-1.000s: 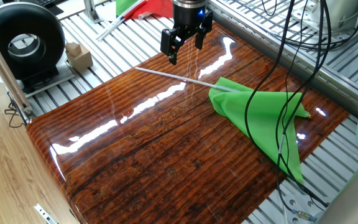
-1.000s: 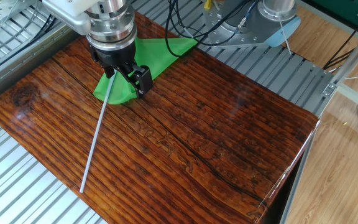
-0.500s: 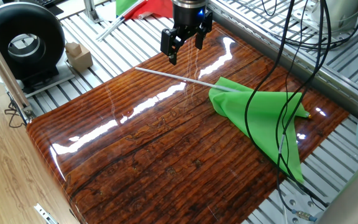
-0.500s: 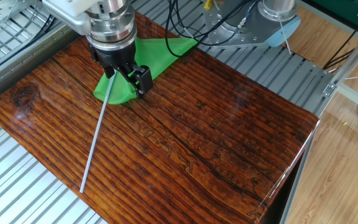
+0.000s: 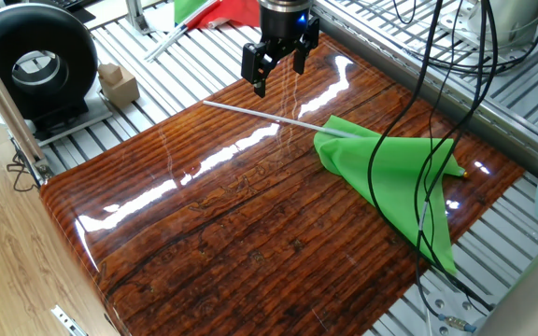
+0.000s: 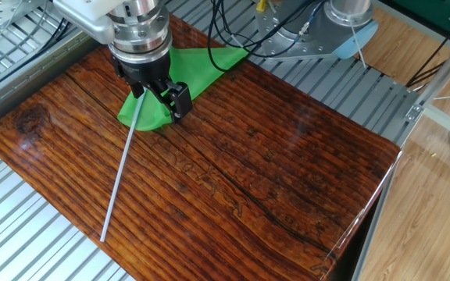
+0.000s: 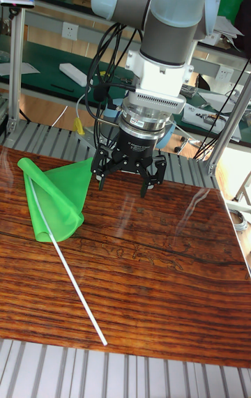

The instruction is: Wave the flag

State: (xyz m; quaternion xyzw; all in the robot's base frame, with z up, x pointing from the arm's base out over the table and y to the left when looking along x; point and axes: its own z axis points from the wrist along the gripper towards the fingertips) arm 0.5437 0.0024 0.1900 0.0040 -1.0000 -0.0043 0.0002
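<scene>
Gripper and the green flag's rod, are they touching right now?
Apart. In the tall fixed view the open gripper hangs above the table, with bare wood showing between its fingertips and the rod, which lies flat.

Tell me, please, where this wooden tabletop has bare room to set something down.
The widest bare stretch of the tabletop lies between the rod and the edge beside the wooden floor. It is crowded where the green cloth lies bunched, with the open jaws hanging close by.
</scene>
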